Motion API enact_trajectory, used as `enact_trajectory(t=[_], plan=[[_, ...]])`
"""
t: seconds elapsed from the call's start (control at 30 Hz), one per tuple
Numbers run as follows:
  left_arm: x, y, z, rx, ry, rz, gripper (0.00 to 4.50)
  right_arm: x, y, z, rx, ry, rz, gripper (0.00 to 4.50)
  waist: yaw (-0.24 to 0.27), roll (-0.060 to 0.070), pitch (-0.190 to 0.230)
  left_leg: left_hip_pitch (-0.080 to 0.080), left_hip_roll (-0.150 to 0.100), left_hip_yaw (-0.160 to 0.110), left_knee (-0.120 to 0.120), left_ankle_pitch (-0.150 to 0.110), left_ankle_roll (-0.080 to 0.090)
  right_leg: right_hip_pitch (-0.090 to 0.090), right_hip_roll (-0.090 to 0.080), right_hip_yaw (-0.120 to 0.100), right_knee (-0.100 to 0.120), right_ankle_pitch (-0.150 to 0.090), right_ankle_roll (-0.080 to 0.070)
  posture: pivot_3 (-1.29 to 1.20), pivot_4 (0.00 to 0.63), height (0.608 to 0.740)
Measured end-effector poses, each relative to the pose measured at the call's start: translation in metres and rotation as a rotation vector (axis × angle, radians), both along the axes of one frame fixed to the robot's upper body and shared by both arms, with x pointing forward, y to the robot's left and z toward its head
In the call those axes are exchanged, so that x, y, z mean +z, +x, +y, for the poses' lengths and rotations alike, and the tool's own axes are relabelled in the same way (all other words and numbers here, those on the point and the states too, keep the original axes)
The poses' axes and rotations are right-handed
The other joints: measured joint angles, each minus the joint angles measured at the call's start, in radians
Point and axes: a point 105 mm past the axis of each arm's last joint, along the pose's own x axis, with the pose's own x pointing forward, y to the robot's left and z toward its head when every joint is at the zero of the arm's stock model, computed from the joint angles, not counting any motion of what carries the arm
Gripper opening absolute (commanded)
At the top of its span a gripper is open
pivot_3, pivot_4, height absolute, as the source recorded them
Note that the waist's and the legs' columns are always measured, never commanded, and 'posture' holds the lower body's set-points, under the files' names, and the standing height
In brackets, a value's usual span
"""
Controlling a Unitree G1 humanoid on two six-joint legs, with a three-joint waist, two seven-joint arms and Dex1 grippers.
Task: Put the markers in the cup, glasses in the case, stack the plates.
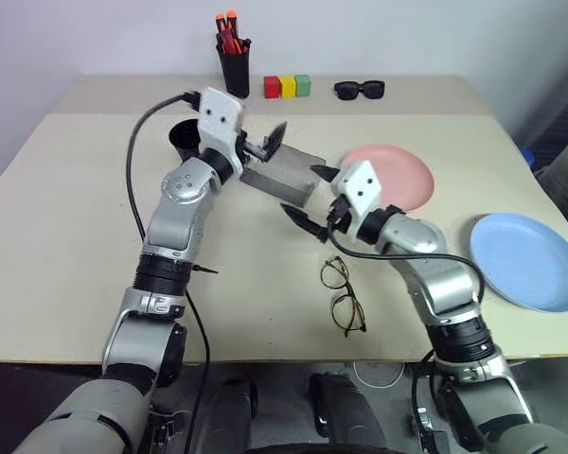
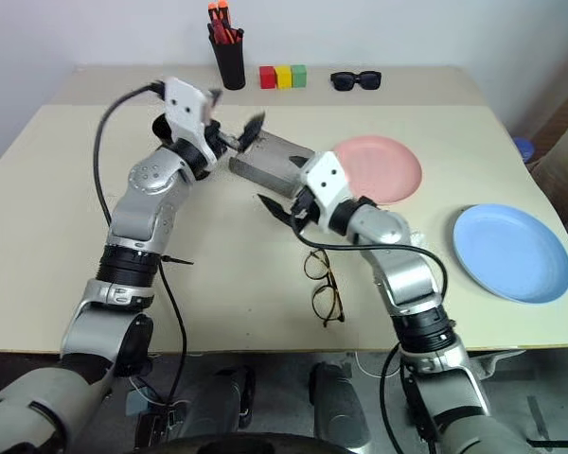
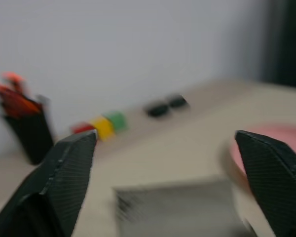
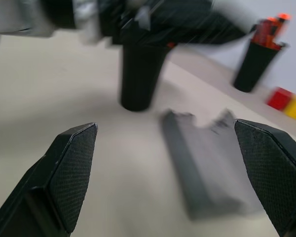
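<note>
The right pincer [image 1: 308,199] hangs with its fingers spread wide and nothing between them, and the glasses [image 1: 343,296] lie flat on the table [image 1: 66,246] just below and toward the robot from it, lenses up and temples folded. They look light, thin and easily bent; I would judge the bridge or the rim beside a hinge the safest place to pinch, since the clear lenses are slick and the wire temples would flex and swing. Just beyond the same pincer sits the case [image 1: 282,176], a grey fabric oblong; the fabric should give a fair grip, and it seems stiff enough to be steadied by a long side. The left pincer [image 1: 267,144] hovers over the case's far end, likewise spread and empty, with the cup [image 1: 187,139] just behind its wrist, a light tapered thing that may tip if nudged at the rim. The markers stand in the black holder at the back of the table. The pink plate [image 1: 398,175] lies close beside the right pincer's outer side and the blue plate [image 1: 530,260] well apart from it, reaching the table's right edge; both are smooth and shallow, best taken at the rim. Open table lies between the glasses and the case, but the two arms crowd over it.
</note>
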Motion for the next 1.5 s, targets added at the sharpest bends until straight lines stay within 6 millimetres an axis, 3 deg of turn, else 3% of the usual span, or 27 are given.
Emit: enact_trajectory(t=[0.13,0.3,0.4,0.57,0.87,0.97,1.2,1.5], plan=[[-0.028,0.008,-0.005,-0.122,0.134,0.210,4.44,-0.004,-0.002,-0.012,-0.011,-0.035,0.014,4.50,-0.001,0.000,0.000,0.000,0.000,0.000,0.000,0.000,0.000,0.000,0.001,0.000,0.000,0.000,0.000,0.00,0.150,0.740],[-0.036,0.019,-0.005,-0.202,0.227,0.342,4.44,-0.004,-0.012,-0.012,0.027,-0.054,0.029,4.50,0.003,0.000,0.000,-0.001,0.000,0.000,0.000,0.000,0.001,0.000,0.000,0.000,-0.001,0.000,0.000,0.00,0.150,0.740],[-0.037,0.026,0.002,-0.217,0.298,0.406,4.44,-0.013,-0.028,-0.016,0.080,-0.101,0.086,4.50,0.007,0.000,0.000,-0.003,0.000,0.000,0.000,-0.001,0.002,-0.001,0.000,-0.001,-0.002,-0.001,0.001,0.00,0.150,0.740],[-0.036,0.027,0.008,-0.265,0.452,0.432,4.44,-0.026,-0.050,-0.024,0.133,-0.154,0.172,4.50,0.007,0.000,0.000,-0.006,-0.001,0.000,0.001,-0.002,0.003,-0.002,-0.001,-0.001,-0.002,-0.001,0.002,0.00,0.150,0.740],[-0.061,0.026,0.007,-0.274,0.681,0.413,4.44,-0.027,-0.060,-0.029,0.115,-0.149,0.187,4.50,0.008,0.000,0.001,-0.007,-0.001,0.000,0.003,-0.002,0.003,-0.003,-0.001,-0.001,-0.002,-0.001,0.002,0.00,0.150,0.740],[-0.062,0.027,0.004,-0.274,0.714,0.390,3.57,-0.028,-0.060,-0.030,0.108,-0.146,0.190,4.50,0.009,0.000,0.001,-0.011,-0.001,-0.001,0.005,-0.002,0.003,-0.006,-0.001,-0.001,-0.001,-0.001,0.002,0.00,0.150,0.740],[-0.064,0.027,-0.002,-0.283,0.711,0.377,0.07,-0.031,-0.061,-0.031,0.094,-0.139,0.200,4.50,0.008,0.000,0.001,-0.017,-0.001,-0.001,0.015,-0.004,0.007,-0.010,-0.001,-0.001,0.003,0.000,0.004,0.00,0.150,0.740],[-0.064,0.024,-0.007,-0.331,0.692,0.331,0.07,-0.029,-0.060,-0.029,0.105,-0.139,0.188,4.50,0.010,0.000,0.001,-0.017,-0.001,-0.001,0.015,-0.004,0.007,-0.010,-0.001,-0.001,0.003,0.000,0.004,0.00,0.150,0.740]])
